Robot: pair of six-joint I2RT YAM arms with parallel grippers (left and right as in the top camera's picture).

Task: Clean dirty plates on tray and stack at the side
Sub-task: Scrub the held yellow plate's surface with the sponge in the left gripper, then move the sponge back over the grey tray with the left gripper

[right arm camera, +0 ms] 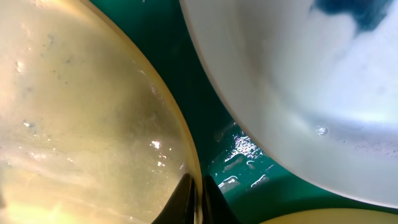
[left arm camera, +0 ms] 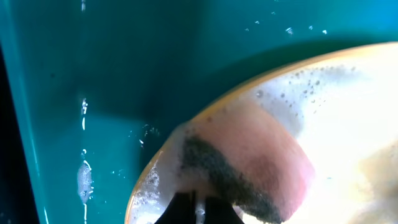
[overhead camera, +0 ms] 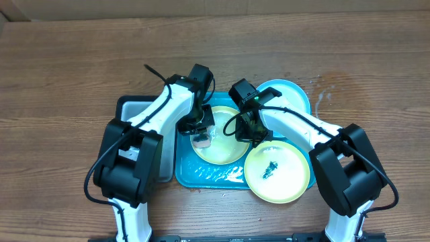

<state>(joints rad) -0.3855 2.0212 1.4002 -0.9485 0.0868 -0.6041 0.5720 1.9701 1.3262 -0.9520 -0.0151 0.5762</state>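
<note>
A yellow-green plate [overhead camera: 225,149] lies soapy in the teal tray [overhead camera: 201,178]. My left gripper [overhead camera: 200,138] is shut on a pink sponge [left arm camera: 261,162] with a dark scouring side and presses it on the plate's left part [left arm camera: 354,106]. My right gripper [overhead camera: 254,134] is shut on the same plate's right rim [right arm camera: 198,193]; the wet plate [right arm camera: 81,124] fills the left of the right wrist view. A second yellow-green plate [overhead camera: 277,173] with dark crumbs lies at the tray's front right. A light blue plate [overhead camera: 289,97] lies at the back right.
A dark bin [overhead camera: 134,107] stands against the tray's left side. Water and foam lie on the tray floor [left arm camera: 84,180] and between the plates [right arm camera: 245,155]. The light blue plate [right arm camera: 298,81] sits close to my right fingers. Wooden table [overhead camera: 67,67] surrounds everything.
</note>
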